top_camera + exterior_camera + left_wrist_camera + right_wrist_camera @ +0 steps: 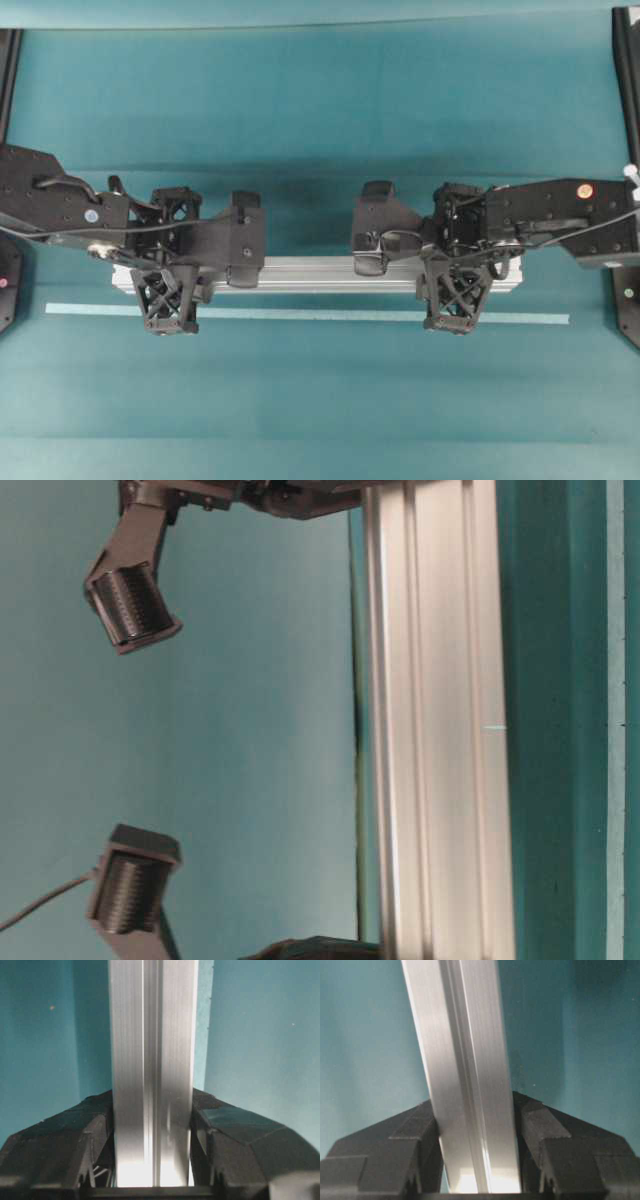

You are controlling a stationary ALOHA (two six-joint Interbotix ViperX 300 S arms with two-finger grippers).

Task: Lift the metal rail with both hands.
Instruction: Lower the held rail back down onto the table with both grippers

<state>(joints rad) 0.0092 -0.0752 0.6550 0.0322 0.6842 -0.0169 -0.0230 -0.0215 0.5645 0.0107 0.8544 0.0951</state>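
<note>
The metal rail (320, 272) is a grooved silver bar running left to right across the teal table. My left gripper (170, 262) is shut on it near its left end, one lattice finger (165, 300) in front and one behind. My right gripper (457, 262) is shut on it near its right end in the same way. In the left wrist view the rail (150, 1060) fills the gap of the left gripper (152, 1105), both pads tight against it. The right wrist view shows the rail (465, 1050) pinched in the right gripper (474, 1102). Shadow bands beside it suggest it hangs just above the cloth.
A thin pale blue-green strip (300, 313) lies on the cloth just in front of the rail, parallel to it. Black frame posts (625, 60) stand at the table's left and right edges. In the table-level view the rail (440, 730) looms close, with the wrist camera housings (130, 605) beside it.
</note>
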